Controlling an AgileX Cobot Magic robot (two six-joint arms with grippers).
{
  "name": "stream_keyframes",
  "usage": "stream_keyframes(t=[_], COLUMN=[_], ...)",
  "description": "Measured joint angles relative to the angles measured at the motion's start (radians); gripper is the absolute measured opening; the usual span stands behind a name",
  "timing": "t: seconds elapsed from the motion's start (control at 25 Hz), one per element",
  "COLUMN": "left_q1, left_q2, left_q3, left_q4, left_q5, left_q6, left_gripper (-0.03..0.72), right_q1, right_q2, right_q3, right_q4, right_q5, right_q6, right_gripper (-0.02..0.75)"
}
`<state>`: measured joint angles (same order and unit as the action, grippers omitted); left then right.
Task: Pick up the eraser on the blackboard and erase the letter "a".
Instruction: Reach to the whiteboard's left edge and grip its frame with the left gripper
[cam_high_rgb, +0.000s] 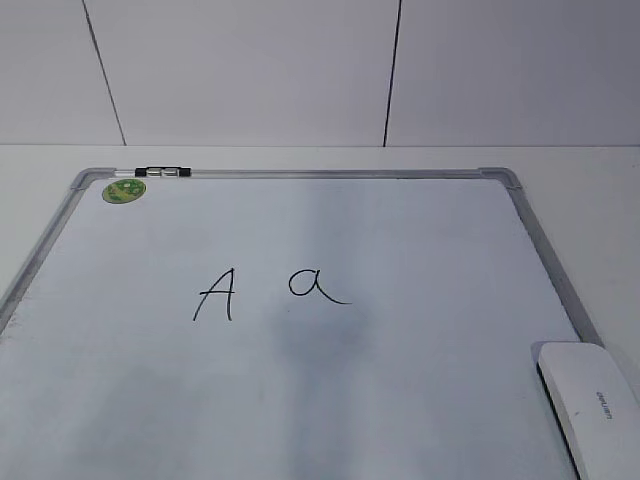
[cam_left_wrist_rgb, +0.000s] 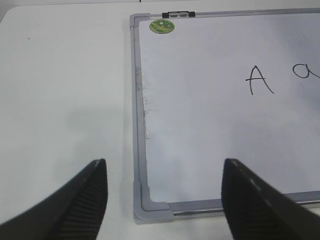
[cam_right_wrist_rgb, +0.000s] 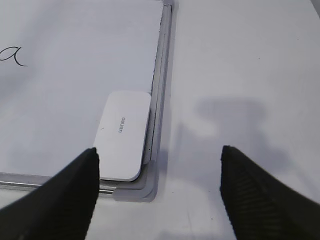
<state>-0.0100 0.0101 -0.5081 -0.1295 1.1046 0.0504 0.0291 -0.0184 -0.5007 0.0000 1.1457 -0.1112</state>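
The blackboard (cam_high_rgb: 400, 400) is a white board in a silver frame, lying flat on the table. The letter "a" (cam_high_rgb: 316, 285) is written in black near its middle, right of a capital "A" (cam_high_rgb: 216, 294). The eraser (cam_high_rgb: 593, 405) is a white oblong block at the board's near right corner, partly cut off by the picture edge. It also shows in the right wrist view (cam_right_wrist_rgb: 123, 134), against the frame. My right gripper (cam_right_wrist_rgb: 157, 192) is open and empty above that corner. My left gripper (cam_left_wrist_rgb: 164, 192) is open and empty above the board's near left corner (cam_left_wrist_rgb: 152, 210).
A round green sticker (cam_high_rgb: 124, 190) and a black clip (cam_high_rgb: 162, 173) sit at the board's far left corner. White table (cam_left_wrist_rgb: 60, 100) surrounds the board on both sides. A tiled wall (cam_high_rgb: 300, 70) stands behind.
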Motion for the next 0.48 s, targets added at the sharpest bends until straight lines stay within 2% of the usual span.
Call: stream_keyframes(t=[0.48], left_q1=[0.0], left_q2=[0.0], left_q3=[0.0], left_q4=[0.0], left_q5=[0.0], left_q6=[0.0], left_gripper=[0.538], right_q1=[0.0], right_q2=[0.0], right_q3=[0.0], right_q4=[0.0], right_q5=[0.0], right_q6=[0.0], right_gripper=[0.578])
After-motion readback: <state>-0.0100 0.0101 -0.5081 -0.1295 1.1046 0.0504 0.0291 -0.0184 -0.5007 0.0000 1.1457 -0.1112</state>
